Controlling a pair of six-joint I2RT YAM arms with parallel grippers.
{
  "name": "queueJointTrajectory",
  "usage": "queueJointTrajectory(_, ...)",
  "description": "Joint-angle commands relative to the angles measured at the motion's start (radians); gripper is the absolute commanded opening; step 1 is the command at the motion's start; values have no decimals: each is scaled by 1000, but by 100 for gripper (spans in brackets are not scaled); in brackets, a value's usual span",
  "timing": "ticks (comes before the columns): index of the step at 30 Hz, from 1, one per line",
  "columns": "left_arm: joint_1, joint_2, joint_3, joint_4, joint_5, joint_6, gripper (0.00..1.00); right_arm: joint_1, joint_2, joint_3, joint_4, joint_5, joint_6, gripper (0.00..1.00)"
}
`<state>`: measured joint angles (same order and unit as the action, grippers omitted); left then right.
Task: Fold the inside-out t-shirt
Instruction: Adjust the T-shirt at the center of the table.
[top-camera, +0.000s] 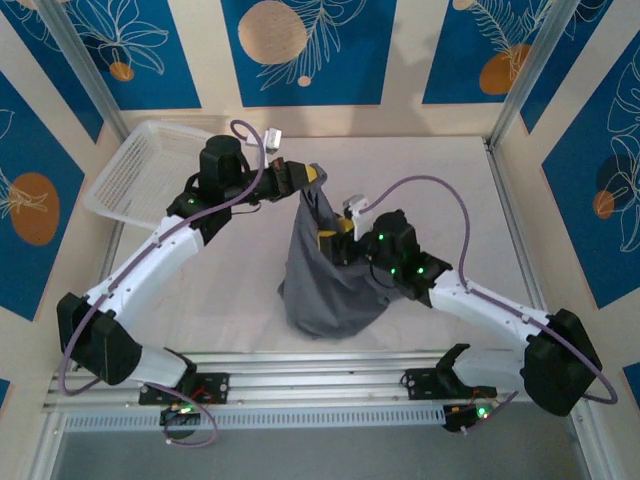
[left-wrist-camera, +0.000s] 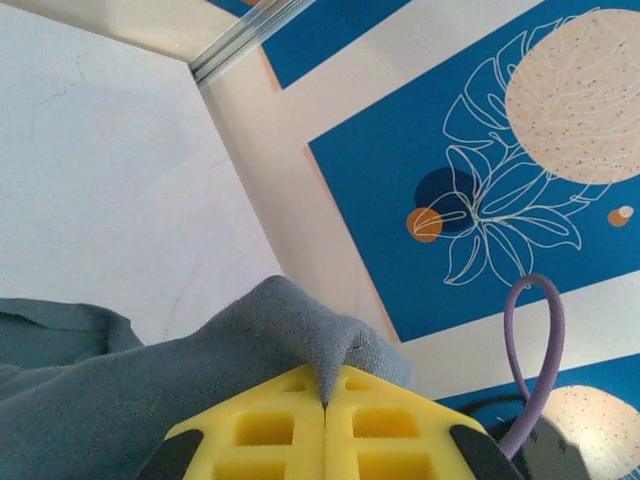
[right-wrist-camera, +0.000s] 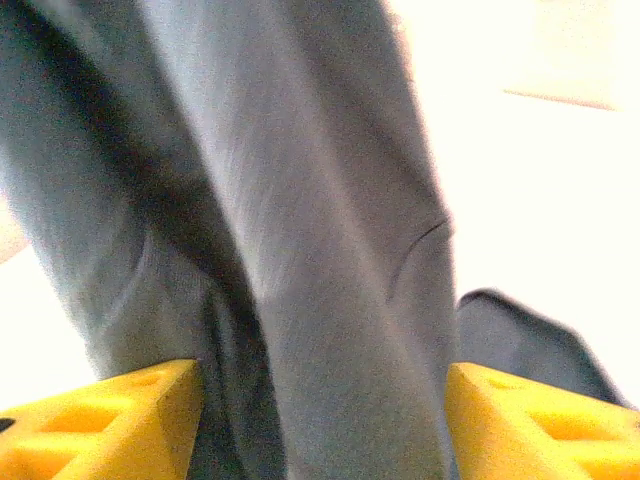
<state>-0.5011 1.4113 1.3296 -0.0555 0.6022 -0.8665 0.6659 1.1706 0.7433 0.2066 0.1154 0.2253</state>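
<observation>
- Left end effector (top-camera: 298, 180): pressed together, pinching a peak of the shirt (top-camera: 330, 290). The wrist view shows grey cloth caught in the seam between its yellow pads (left-wrist-camera: 312, 445).
- The pinch sits high, just right of the basket (top-camera: 140, 175). This is probably so the shirt hangs free and its edges can be found before any fold.
- Shirt: hangs from that pinch as a bunched cone. Its lower bulk slumps on the desk (top-camera: 450, 190), right of the basket, nearer the arm bases and apart from the basket.
- Right end effector (top-camera: 338, 240): spread, partway down the hanging cloth, further right of the basket.
- A thick fold runs between its fingers (right-wrist-camera: 130, 420) and touches both. I see no clamp on it.
- My read: the right end effector is lining up a second, lower grip so the pair can stretch the shirt flat. Folding proper has not started.
</observation>
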Motion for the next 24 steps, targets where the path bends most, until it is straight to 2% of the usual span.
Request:
queueJointTrajectory(1,12,-29,-14,57,8,-11,0,-53,14,86,-24,-127,44,56)
queueJointTrajectory(2,12,-29,-15,51,5,-8,0,-58,20,101,-11,-174,50,55)
queueJointTrajectory(5,12,-27,-13,47,5,-2,0,-66,28,128,15,-332,56,67)
queueJointTrajectory(8,12,-25,-11,43,5,5,0,-69,12,133,43,-335,125,70)
queueJointTrajectory(10,11,-25,-13,35,-3,9,0,-74,-9,121,72,-297,171,59)
queueJointTrajectory(11,12,-25,-13,35,-6,8,0,-75,-16,117,86,-280,194,46)
queueJointTrajectory(12,12,-23,-15,36,-8,6,0,-75,-21,121,88,-269,217,27)
queueJointTrajectory(13,12,-22,-15,37,-8,3,0,-77,-21,128,81,-269,240,16)
queueJointTrajectory(14,12,-19,-15,37,-7,1,0,-78,-15,145,68,-289,264,13)
queueJointTrajectory(18,12,-13,-7,30,-12,0,0,-81,28,225,17,-395,345,21)
queueJointTrajectory(24,12,-12,-7,27,-18,0,0,-93,55,245,65,-408,458,31)
